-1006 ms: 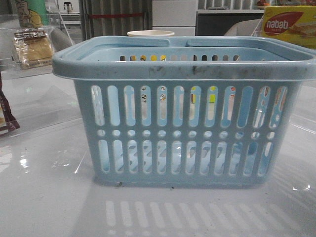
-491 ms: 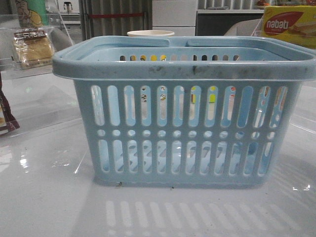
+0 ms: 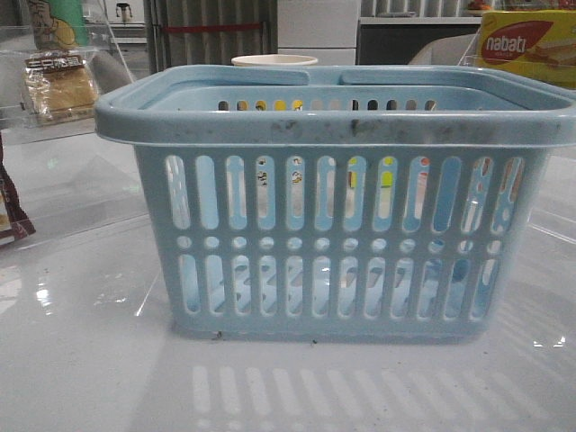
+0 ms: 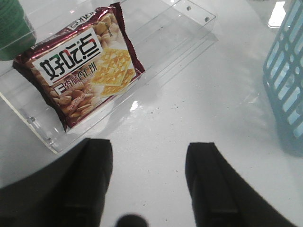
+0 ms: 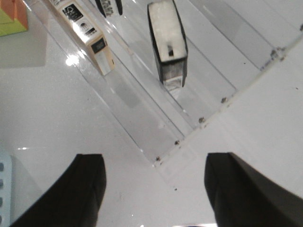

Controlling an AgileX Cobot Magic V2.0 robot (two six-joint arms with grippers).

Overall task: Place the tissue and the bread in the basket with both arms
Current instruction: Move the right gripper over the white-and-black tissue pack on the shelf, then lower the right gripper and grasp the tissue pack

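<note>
White tabletop (image 3: 81,360) carries the blue basket (image 3: 333,135) centrally, with the bread (image 3: 59,87) far left behind it. Both the left gripper (image 4: 149,182) and right gripper (image 5: 154,189) hover spread wide, empty. The tissue (image 5: 166,40) stands in a clear tray (image 5: 208,90) beyond the right gripper.

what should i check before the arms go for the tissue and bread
1. Left gripper open, nothing held: ok.
2. Right gripper open, nothing held: ok.
3. Basket upright, top unobstructed: ok.
4. Bread located: ok, far left behind the basket in the front view. But the left wrist view shows only the dark brown packet in its clear tray, so not ok for lining up.
5. Tissue located: cannot tell. A black and white pack stands in the clear divider ahead of the right gripper; whether it is the tissue is unclear.
6. Basket contents: cannot tell.
</note>
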